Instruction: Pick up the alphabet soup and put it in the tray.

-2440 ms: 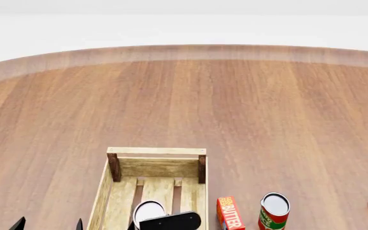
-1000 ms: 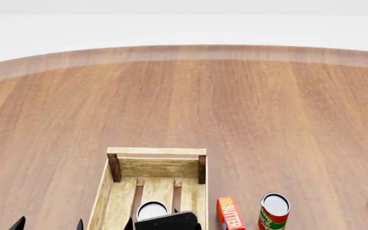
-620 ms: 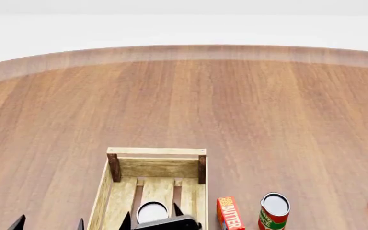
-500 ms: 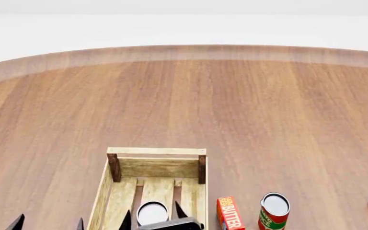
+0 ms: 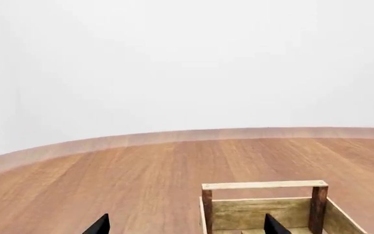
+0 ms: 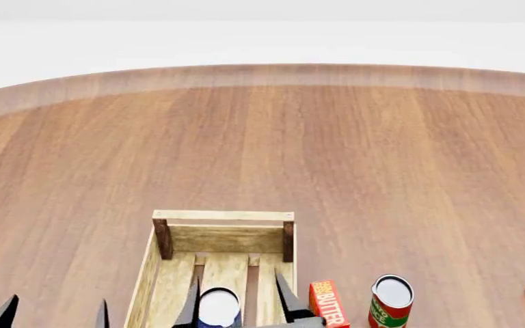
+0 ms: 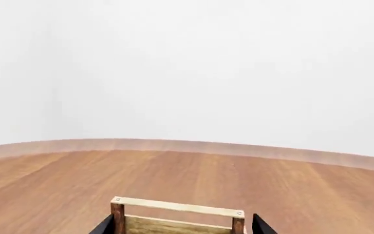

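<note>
Soup can (image 6: 219, 308) stands inside tray (image 6: 223, 215) on wooden table (image 6: 335, 150).

Alphabet soup (image 6: 219, 307) upright inside tray (image 6: 223, 216).

I see the table (image 6: 354, 157) as smooth, reddish-brown wood with a soft satin sheen and long grain streaks. The tray (image 6: 223, 216) looks like pale, matt raw planks with darker stained corner posts. The soup (image 6: 219, 307) shows a plain silver-white metal top, as does the red can (image 6: 390, 302), whose label looks like printed paper. The butter box (image 6: 329, 305) reads as matt card. Both grippers' fingers (image 6: 286, 294) are matt black.
</note>
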Motion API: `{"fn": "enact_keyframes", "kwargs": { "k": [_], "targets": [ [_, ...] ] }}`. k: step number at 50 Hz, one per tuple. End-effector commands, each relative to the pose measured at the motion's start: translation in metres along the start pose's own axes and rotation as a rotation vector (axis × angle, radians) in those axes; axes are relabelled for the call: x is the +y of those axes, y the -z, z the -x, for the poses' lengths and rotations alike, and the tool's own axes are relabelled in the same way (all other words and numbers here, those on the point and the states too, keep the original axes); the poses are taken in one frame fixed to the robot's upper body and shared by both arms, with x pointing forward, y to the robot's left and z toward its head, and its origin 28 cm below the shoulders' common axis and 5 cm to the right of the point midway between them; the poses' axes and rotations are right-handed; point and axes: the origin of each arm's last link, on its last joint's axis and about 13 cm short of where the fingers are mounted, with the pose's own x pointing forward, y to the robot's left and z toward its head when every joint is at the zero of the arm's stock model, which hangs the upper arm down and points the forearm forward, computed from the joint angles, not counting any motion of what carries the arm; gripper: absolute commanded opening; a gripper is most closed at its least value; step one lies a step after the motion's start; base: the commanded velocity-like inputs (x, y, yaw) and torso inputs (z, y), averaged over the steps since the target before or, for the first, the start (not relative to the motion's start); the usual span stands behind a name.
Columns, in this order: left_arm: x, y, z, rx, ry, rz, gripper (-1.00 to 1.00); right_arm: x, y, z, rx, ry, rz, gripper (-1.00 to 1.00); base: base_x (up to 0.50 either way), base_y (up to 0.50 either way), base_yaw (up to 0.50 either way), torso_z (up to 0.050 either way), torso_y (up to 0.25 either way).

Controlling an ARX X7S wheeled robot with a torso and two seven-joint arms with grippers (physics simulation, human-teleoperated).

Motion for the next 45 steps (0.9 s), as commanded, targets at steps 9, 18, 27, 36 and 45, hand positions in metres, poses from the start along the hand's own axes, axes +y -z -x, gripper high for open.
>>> {"fn": "enact_keyframes", "kwargs": {
  "k": [9, 18, 27, 36, 45],
  "targets": [
    [-0.002, -0.033, 0.006, -0.081, 0.018, 0.02, 1.0, -0.012, -0.049, 0.013, -0.138, 0.029, -0.041, 1.0, 0.0, 0.0, 0.0, 0.0, 0.0],
    [-0.003, -0.046, 0.008, -0.118, 0.028, 0.025, 1.0, -0.013, -0.061, 0.013, -0.183, 0.028, -0.049, 1.0, 0.0, 0.0, 0.0, 0.0, 0.0],
    [-0.004, -0.059, 0.011, -0.148, 0.027, 0.036, 1.0, -0.015, -0.074, 0.014, -0.227, 0.031, -0.057, 1.0, 0.0, 0.0, 0.0, 0.0, 0.0],
    [-0.005, -0.07, 0.013, -0.181, 0.035, 0.042, 1.0, -0.018, -0.087, 0.015, -0.266, 0.044, -0.081, 1.0, 0.0, 0.0, 0.0, 0.0, 0.0],
    [-0.005, -0.081, 0.015, -0.213, 0.037, 0.049, 1.0, -0.02, -0.096, 0.018, -0.29, 0.044, -0.088, 1.0, 0.0, 0.0, 0.0, 0.0, 0.0]
  ]
}}
